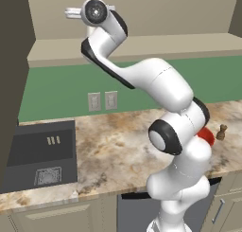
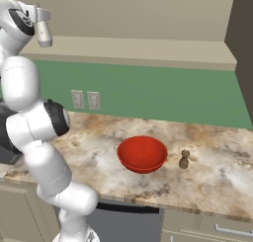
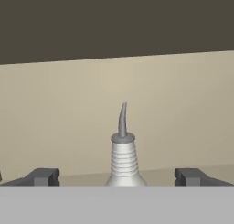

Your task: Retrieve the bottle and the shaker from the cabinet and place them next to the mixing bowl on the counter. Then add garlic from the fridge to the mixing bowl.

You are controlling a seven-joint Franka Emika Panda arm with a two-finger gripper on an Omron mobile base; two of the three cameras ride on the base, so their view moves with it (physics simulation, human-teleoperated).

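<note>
Hand view: gripper [image 3: 117, 177] is spread wide w/ bottle [image 3: 123, 161] centred between fingertips, not yet gripped, on cabinet [image 3: 114, 95] shelf; lined up for grasping. Shaker [image 2: 184, 158] already set beside mixing bowl [image 2: 142, 153] on counter [image 2: 222, 177].

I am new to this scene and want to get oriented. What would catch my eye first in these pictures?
The glossy red round mixing bowl stands out on the beige-brown marbled stone counter, with the small dark brown wooden shaker beside it to its right, apart. High up at the beige cabinet, the open gripper faces the slim pale grey-white bottle, centred between its fingertips.
</note>
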